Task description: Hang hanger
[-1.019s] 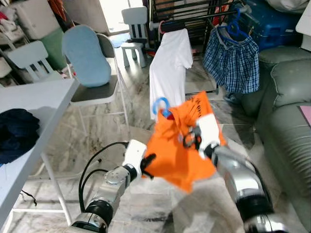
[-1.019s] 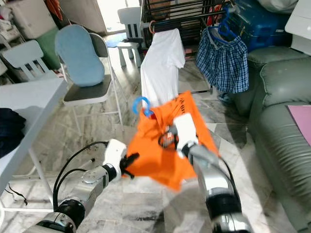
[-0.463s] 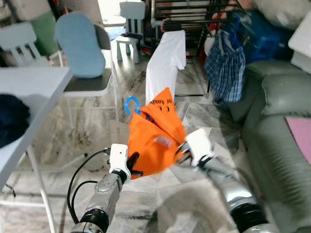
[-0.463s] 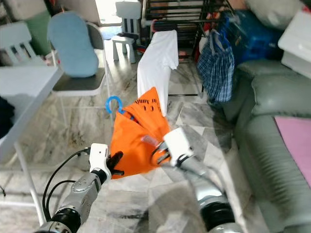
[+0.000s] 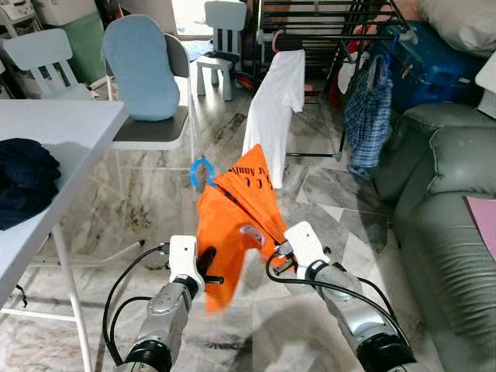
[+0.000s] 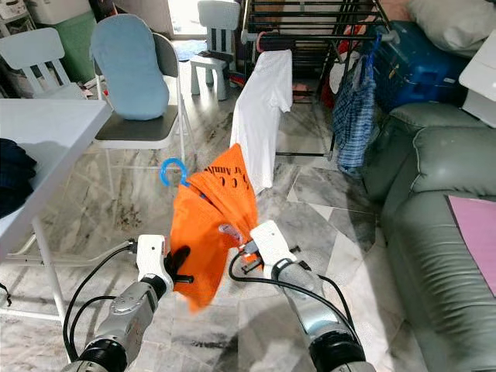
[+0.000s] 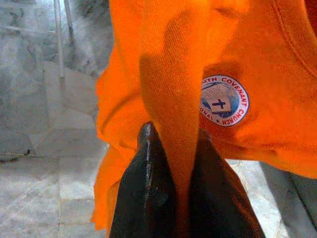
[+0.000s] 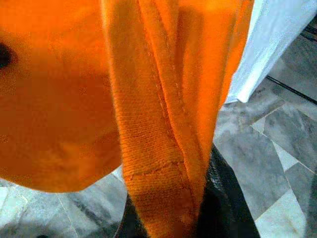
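Note:
An orange shirt [image 5: 232, 225] on a hanger with a blue hook [image 5: 200, 172] hangs between my two arms, over the marble floor. My left gripper [image 5: 208, 267] is shut on the shirt's lower left side; in the left wrist view its black fingers [image 7: 148, 198] pinch a fold of orange cloth [image 7: 173, 109]. My right gripper [image 5: 279, 252] is shut on the shirt's right edge, and a seamed fold [image 8: 158, 139] fills the right wrist view. The drying rack [image 5: 325, 23] stands ahead with a white shirt [image 5: 271, 108] and a plaid garment [image 5: 368, 108] hung on it.
A white table [image 5: 54, 132] with dark clothes [image 5: 23, 182] is at my left. A chair with a blue cushion [image 5: 143, 70] stands behind it, small white chairs [image 5: 221, 35] farther back. A green-grey sofa [image 5: 449, 201] lines the right side. A blue suitcase [image 5: 430, 66] sits near the rack.
The camera has shifted only slightly and the rack looks about as near as before. The shirt has folded narrower and hangs lower between the grippers, which are about as far apart as before.

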Controlling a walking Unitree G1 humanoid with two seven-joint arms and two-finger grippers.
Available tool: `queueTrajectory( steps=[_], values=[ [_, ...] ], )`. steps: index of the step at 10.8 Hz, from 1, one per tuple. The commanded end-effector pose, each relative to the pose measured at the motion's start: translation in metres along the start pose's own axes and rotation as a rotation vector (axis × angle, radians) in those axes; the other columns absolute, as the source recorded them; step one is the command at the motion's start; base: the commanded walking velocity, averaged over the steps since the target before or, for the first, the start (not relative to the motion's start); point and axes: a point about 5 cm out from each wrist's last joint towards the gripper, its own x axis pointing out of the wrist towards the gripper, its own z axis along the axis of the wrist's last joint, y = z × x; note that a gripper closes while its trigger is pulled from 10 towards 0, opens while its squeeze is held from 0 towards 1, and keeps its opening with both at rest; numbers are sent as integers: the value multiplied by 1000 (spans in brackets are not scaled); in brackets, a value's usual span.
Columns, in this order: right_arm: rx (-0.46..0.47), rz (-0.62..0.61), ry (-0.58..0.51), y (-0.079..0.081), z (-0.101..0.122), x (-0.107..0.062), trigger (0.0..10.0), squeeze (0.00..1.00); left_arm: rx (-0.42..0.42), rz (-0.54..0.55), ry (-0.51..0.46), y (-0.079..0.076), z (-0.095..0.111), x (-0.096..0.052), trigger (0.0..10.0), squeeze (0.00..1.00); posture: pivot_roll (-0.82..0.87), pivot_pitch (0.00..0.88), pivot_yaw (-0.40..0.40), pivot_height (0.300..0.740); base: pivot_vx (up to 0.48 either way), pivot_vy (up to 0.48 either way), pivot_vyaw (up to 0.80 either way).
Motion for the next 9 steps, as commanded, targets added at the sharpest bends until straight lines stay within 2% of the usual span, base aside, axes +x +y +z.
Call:
queueTrajectory(
  steps=[1, 2, 3, 4, 5, 6, 7, 9],
  values=[
    [25, -4, 44, 0, -13, -4, 10000, 1000, 11, 16, -85, 4, 21, 4, 10000, 0, -122, 0, 7, 740, 0, 0, 0],
    [21, 5, 54, 0, -17, -6, 10000, 1000, 12, 17, -85, 4, 23, 5, 10000, 0, -125, 0, 10, 740, 0, 0, 0],
    [-144, 13, 74, -1, -25, -10, 10000, 1000, 13, 19, -84, 6, 27, 7, 10000, 0, -127, 0, 14, 740, 0, 0, 0],
    [-406, 33, 72, -2, -29, -13, 10000, 1000, 17, 14, -75, 6, 28, 8, 10000, 0, -130, 0, 18, 740, 0, 0, 0],
    [-582, 68, 65, -1, -32, -15, 10000, 1000, 20, 7, -70, 6, 29, 8, 10000, 0, -130, 0, 18, 740, 0, 0, 0],
    [-626, 175, 67, 4, -39, -20, 10000, 1000, 52, -32, -73, 5, 32, 9, 10000, 0, -130, 0, 18, 740, 0, 0, 0],
    [-621, 225, 65, -1, -41, -27, 10000, 1000, 154, -127, -84, 1, 38, 9, 10000, 0, -142, 0, 33, 740, 0, 0, 0],
    [-622, 274, 30, -19, -33, -36, 10000, 1000, 412, -376, -50, -6, 39, 3, 10000, 0, -152, 0, 48, 740, 0, 0, 0]
  ],
)
